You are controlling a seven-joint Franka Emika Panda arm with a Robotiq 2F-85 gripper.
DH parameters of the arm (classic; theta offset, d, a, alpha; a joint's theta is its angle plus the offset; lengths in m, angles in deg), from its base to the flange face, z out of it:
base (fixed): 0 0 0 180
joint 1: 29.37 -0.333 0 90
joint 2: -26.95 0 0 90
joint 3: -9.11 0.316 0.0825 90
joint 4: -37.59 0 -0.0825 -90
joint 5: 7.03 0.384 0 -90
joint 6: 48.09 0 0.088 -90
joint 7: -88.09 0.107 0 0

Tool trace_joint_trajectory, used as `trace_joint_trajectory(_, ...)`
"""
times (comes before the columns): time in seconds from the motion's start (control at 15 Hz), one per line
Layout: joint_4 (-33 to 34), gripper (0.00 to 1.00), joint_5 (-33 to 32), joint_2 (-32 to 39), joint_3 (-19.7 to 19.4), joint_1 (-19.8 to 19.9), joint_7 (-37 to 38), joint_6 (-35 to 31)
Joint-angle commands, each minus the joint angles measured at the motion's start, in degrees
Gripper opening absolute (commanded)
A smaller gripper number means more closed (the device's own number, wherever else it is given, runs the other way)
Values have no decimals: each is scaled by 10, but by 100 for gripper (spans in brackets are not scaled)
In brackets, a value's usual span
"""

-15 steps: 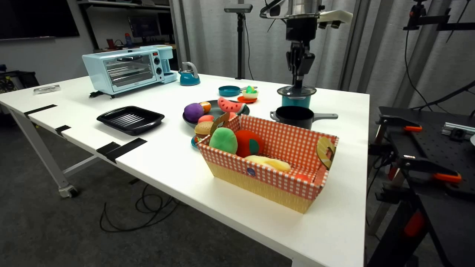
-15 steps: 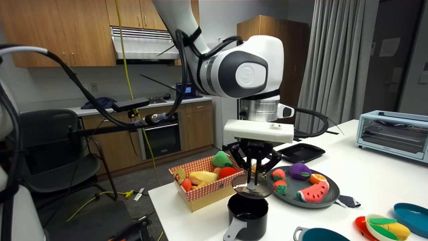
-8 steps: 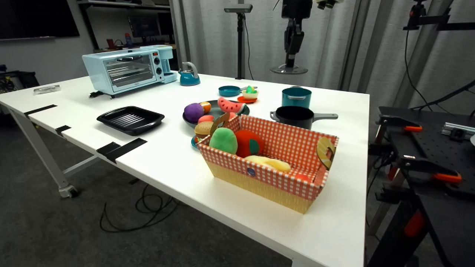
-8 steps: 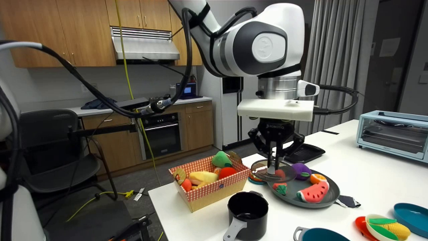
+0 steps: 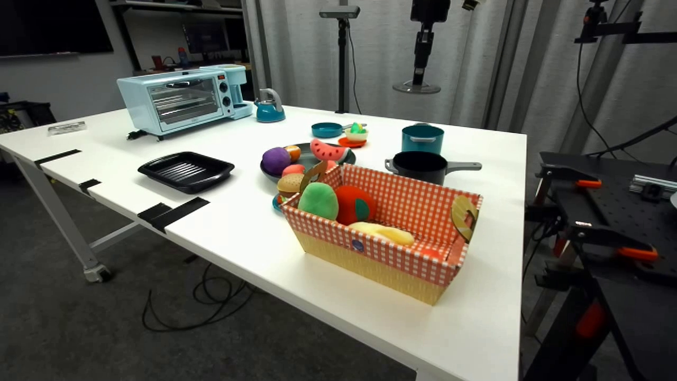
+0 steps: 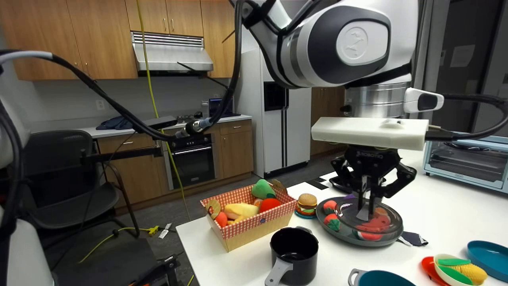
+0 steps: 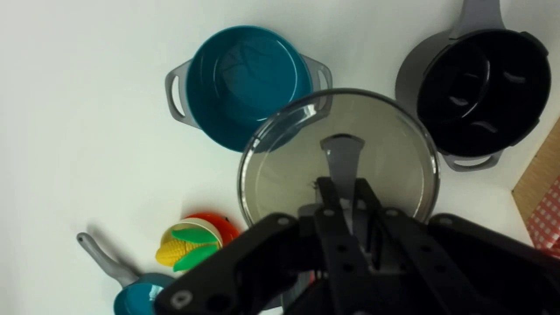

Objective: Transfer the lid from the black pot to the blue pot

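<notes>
The clear round lid (image 7: pixel 385 175) with a dark rim and grey handle hangs level in the air; it also shows in both exterior views (image 5: pixel 407 89) (image 6: pixel 387 226). My gripper (image 7: pixel 342 188) is shut on the lid's grey handle; in an exterior view its fingers (image 6: pixel 366 208) are above the lid. The black pot (image 7: pixel 485 96) stands uncovered on the table, also in both exterior views (image 5: pixel 420 168) (image 6: pixel 294 260). The blue pot (image 7: pixel 251 87) stands uncovered beside it (image 5: pixel 422 142) and is cut off in an exterior view (image 6: pixel 383 279). In the wrist view the lid overlaps the blue pot's edge.
A checked basket (image 5: pixel 365 259) with toy food stands near the black pot. A grey plate (image 6: pixel 345 236) of toy fruit, a corn bowl (image 6: pixel 456 270), a blue pan (image 5: pixel 326 129), a black tray (image 5: pixel 186 172) and a toaster oven (image 5: pixel 174 100) are also on the table.
The lid, held by my gripper, has risen from just above the black pot. It has moved up in an exterior view and rightward, away from the black pot, in an exterior view.
</notes>
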Motion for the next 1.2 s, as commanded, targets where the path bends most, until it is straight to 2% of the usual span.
trace_joint_trajectory(0.0,21,3,-6,35,-5,14,39,-28)
trace_joint_trajectory(0.8,29,3,-3,133,0,42,105,-128)
trace_joint_trajectory(1.13,33,3,-3,155,0,54,125,-138)
